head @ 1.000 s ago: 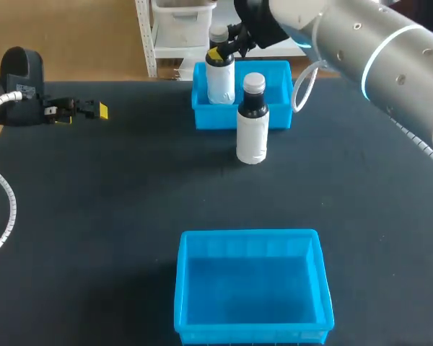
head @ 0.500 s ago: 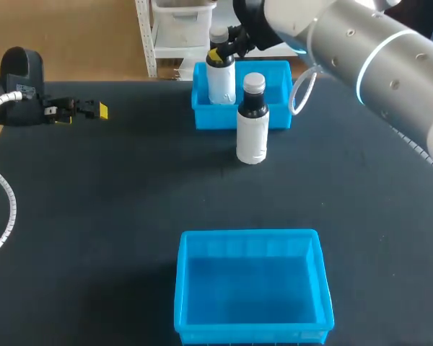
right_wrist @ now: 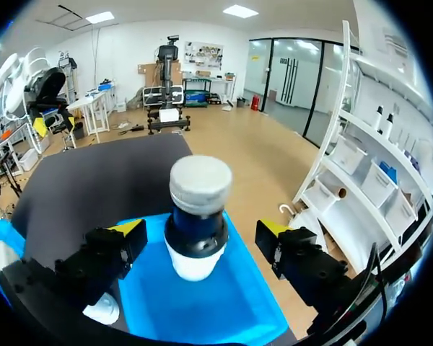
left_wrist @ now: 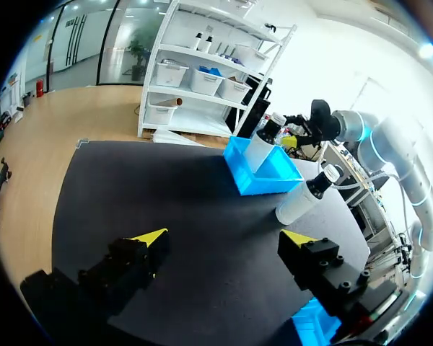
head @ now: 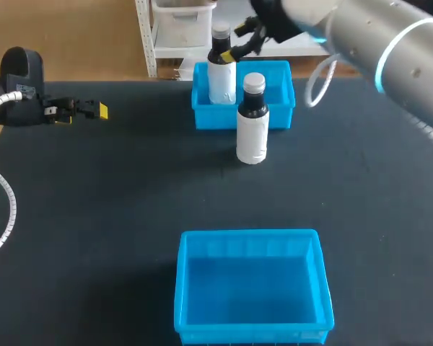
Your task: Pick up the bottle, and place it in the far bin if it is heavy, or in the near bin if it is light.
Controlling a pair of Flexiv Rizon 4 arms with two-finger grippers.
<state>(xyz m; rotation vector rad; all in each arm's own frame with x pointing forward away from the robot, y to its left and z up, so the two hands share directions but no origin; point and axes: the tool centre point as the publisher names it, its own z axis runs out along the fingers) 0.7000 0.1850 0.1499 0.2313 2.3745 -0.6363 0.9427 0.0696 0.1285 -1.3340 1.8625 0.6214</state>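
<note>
Across the black table (head: 115, 202), the grey right arm (head: 390, 50) comes in from the right side and reaches past the middle to the far edge. The near bin (head: 249, 235), a bright blue open tray, sits at the table's front edge, roughly centred; the far bin (head: 281, 117), equally blue, stands at the back edge, well apart from the near one. The dark left arm (head: 18, 79) sits at the table's left side, well apart from both bins. The rear bottle (head: 220, 72), white with a dark neck and a pale cap, stands upright in the left part of the far bin; the front bottle (head: 252, 122), of the same make, stands upright on the table just in front of that bin's front wall, and whether the two touch cannot be told. The right gripper (right_wrist: 200, 229) is at the rear bottle's neck, its yellow-tipped fingers spread on either side of it with a gap on each side, so it grips nothing. The left gripper (left_wrist: 222, 238) hangs over bare tabletop with its fingers wide apart and nothing between them; the far bin and both bottles lie well ahead of it.
</note>
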